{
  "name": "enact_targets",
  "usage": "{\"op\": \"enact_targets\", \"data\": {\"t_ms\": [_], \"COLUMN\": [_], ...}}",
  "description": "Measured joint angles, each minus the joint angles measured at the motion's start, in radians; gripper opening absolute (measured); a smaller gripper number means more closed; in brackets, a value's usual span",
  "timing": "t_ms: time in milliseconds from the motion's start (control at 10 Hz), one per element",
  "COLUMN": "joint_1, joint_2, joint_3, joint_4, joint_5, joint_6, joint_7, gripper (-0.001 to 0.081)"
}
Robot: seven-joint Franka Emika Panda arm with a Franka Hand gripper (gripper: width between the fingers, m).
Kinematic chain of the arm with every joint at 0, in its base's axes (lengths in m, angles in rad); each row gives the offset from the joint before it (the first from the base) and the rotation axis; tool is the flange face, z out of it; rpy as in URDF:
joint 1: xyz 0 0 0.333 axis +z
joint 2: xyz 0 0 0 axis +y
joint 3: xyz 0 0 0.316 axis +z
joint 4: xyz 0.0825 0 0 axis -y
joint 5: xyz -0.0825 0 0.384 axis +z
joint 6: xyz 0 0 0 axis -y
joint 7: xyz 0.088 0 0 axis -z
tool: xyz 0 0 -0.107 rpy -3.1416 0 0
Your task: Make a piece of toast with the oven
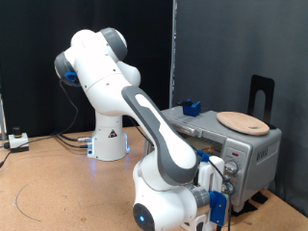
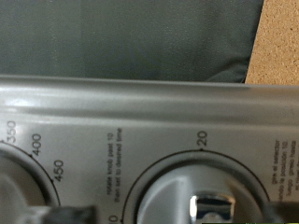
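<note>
The gripper (image 1: 219, 185) sits at the oven (image 1: 252, 146) control panel, close to the timer knob (image 2: 207, 198). It is partly open; whether it is still closing cannot be told. Keep it centred on the knob and rotate without slipping.

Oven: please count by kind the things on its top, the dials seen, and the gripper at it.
Round wooden plate, on top: 1
Small blue object, on top: 1
Dials, wrist view: 2
Gripper, at front panel: 1
Total: 5
</note>
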Motion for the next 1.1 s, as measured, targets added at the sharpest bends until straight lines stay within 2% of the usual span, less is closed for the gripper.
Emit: {"op": "enact_targets", "data": {"t_ms": [100, 200, 300, 400, 600, 800, 1000, 1100], "joint_1": [0.000, 0.001, 0.001, 0.001, -0.001, -0.017, -0.048, -0.061], "joint_2": [0.000, 0.000, 0.001, 0.001, 0.001, 0.001, 0.001, 0.001], "joint_3": [0.000, -0.002, -0.003, -0.003, -0.001, 0.012, 0.034, 0.040], "joint_4": [-0.001, -0.005, -0.007, -0.007, -0.008, -0.025, -0.066, -0.086], "joint_5": [0.000, 0.000, 0.001, 0.001, 0.002, 0.016, 0.069, 0.099], "joint_6": [0.002, 0.014, 0.021, 0.021, 0.021, 0.034, 0.069, 0.082], "joint_7": [0.001, 0.001, 0.004, 0.005, -0.031, -0.206, -0.406, -0.466], "gripper": [0.0371, 0.0188, 0.0188, 0.0091, 0.0091, 0.0091, 0.0091, 0.0091]}}
